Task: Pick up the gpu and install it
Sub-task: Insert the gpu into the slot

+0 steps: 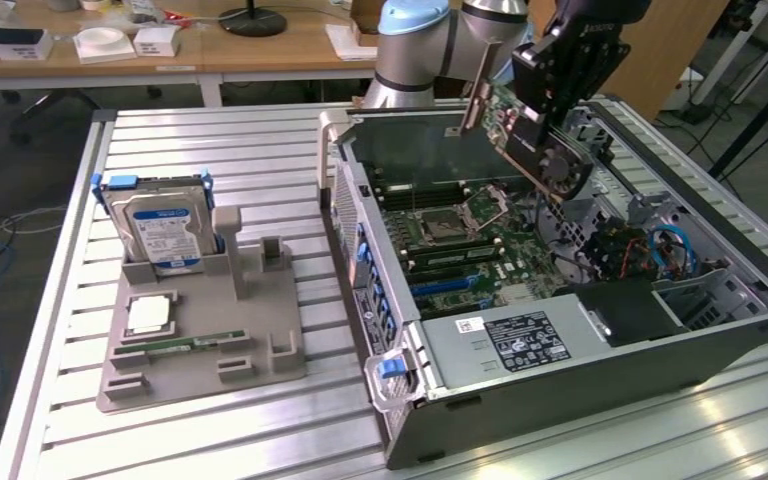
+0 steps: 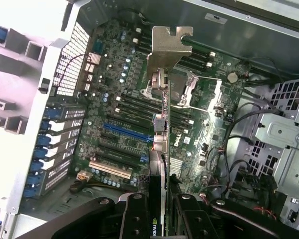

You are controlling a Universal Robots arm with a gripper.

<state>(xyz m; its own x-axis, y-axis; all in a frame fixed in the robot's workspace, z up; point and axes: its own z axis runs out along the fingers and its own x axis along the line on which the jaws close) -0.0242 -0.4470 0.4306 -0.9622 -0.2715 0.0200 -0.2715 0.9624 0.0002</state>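
1. One gripper point(image 1: 542, 115) is clenched on the gpu point(image 1: 560, 165). Its fingers point(image 2: 134, 219) pinch the card on both faces near its middle.
2. Held tilted, the gpu hangs in the air over the open case point(image 1: 704, 330), above the far part of the board point(image 2: 114, 94) and touching nothing.
3. Seen from the wrist, the card is edge-on with its bracket leading. The blue slot point(image 2: 125, 132) runs at an angle to that edge, so the card seems not yet lined up with it.
4. My judgement is that the step in hand is bringing the card into line with the slot, and the task looks about half done.
5. Doing it well means levelling the card so its contact edge sits parallel to the slot, with the bracket turned toward the case's rear wall point(image 1: 357, 250).
6. A firm, square grip matters, because a card twisting between the fingers would meet the slot crooked.
7. Risks as I read them:
   - the bracket catching on the case rim;
   - the card's lower corner striking the socket point(image 1: 440, 225) or nearby parts;
   - the cables point(image 1: 664, 250) snagging on the exterior view's right.
8. Well apart from all this, on the tray point(image 1: 277, 370) at the exterior view's left, stand the drive point(image 1: 157, 230) and the memory stick point(image 1: 177, 345).
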